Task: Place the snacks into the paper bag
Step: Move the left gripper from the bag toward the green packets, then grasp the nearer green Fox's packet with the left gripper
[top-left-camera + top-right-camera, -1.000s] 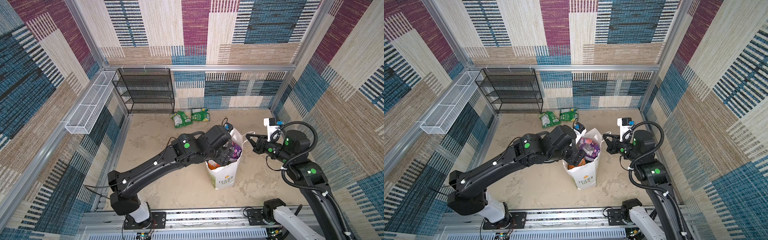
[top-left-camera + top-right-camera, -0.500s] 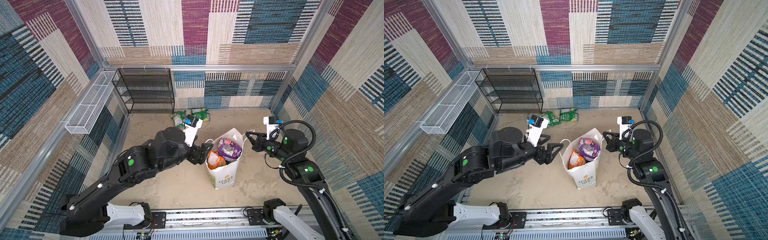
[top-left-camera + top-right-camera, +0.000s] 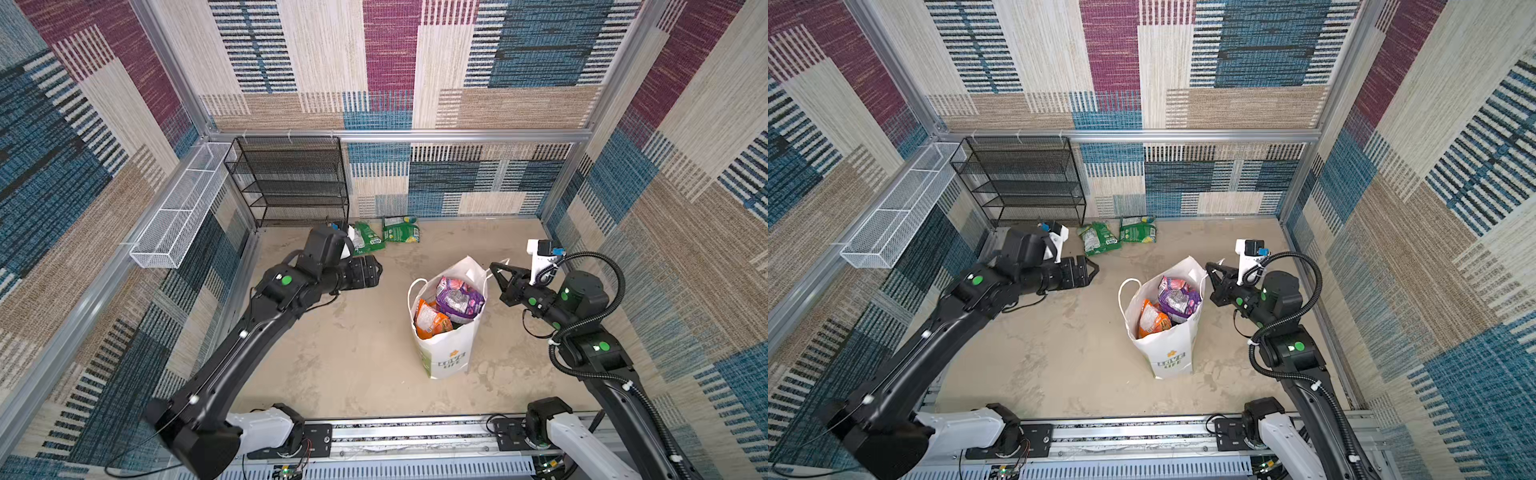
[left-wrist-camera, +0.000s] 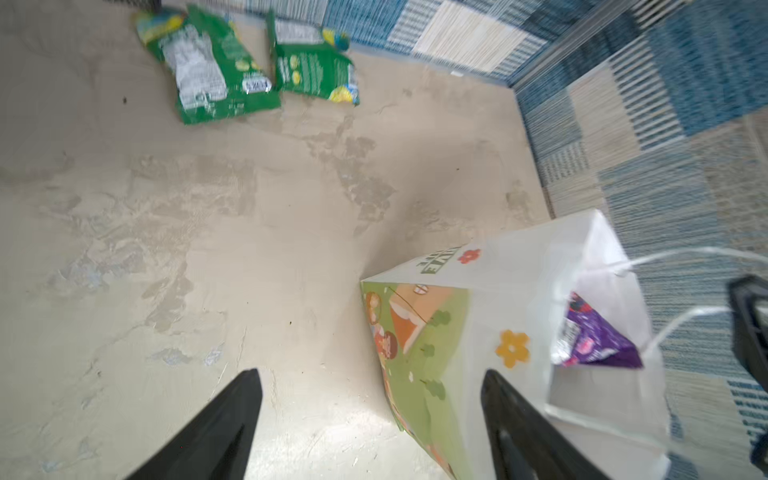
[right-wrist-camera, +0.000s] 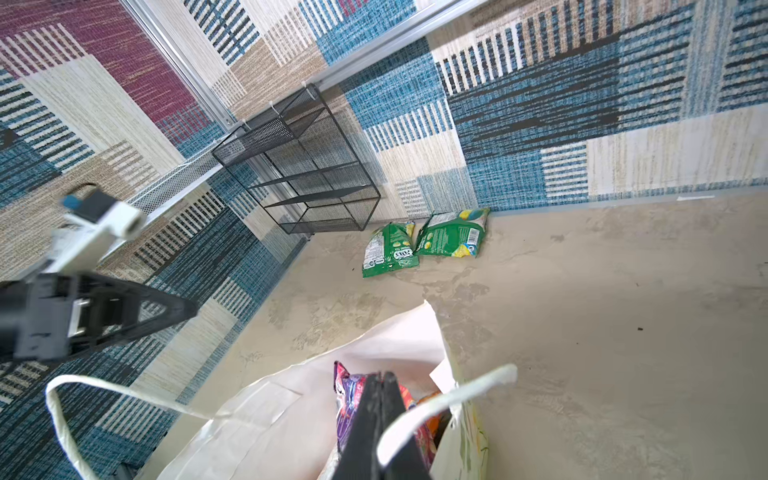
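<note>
Two snacks are outside the paper bag (image 3: 446,353), as far as these views show. One green packet (image 3: 368,239) and a second green packet (image 3: 401,229) lie flat on the counter (image 3: 332,353) by the back wall. They are close side by side, just beside the foot of the black wire shelf (image 3: 291,183) and well apart from the bag. The bag stands upright on the counter with its mouth open, and it looks well filled. A purple packet (image 3: 459,299) and an orange packet (image 3: 430,320) sit high in the opening. Anything lower down is hidden, so the count inside cannot be read. By my judgement most of the job is done and two pick-ups are left.

The left claw (image 4: 370,376) is spread wide with nothing between its fingers. In both top views it hangs over bare counter, near the green packets and apart from the bag, which suits a reach for the nearer one. The right claw (image 5: 380,378) is pressed together at the right-hand rim of the bag, with a white cord handle (image 5: 457,395) looped across it. Whether paper or cord is caught between its fingers I cannot tell. No other packet shows anywhere on the counter
</note>
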You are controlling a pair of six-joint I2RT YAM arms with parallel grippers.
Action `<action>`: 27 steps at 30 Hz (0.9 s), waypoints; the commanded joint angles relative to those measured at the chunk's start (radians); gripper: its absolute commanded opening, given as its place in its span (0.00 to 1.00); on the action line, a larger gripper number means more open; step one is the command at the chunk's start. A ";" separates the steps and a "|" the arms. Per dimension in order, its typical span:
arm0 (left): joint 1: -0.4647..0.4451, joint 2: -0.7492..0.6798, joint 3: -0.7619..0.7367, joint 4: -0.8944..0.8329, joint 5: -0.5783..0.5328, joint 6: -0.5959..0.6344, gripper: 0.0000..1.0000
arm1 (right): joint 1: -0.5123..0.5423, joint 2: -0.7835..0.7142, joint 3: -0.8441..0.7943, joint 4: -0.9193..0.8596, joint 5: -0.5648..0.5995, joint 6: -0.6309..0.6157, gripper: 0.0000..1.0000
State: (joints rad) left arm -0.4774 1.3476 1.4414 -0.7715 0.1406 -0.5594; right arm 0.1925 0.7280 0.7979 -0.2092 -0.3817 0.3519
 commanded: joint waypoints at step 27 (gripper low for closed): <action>0.382 1.127 0.704 0.197 0.307 0.009 0.89 | 0.001 -0.042 -0.064 0.066 0.075 -0.027 0.01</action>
State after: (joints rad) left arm -0.0998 2.4477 2.1059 -0.5758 0.4095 -0.5739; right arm 0.1925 0.6868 0.7368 -0.1543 -0.3210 0.3347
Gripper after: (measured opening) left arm 0.893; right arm 0.051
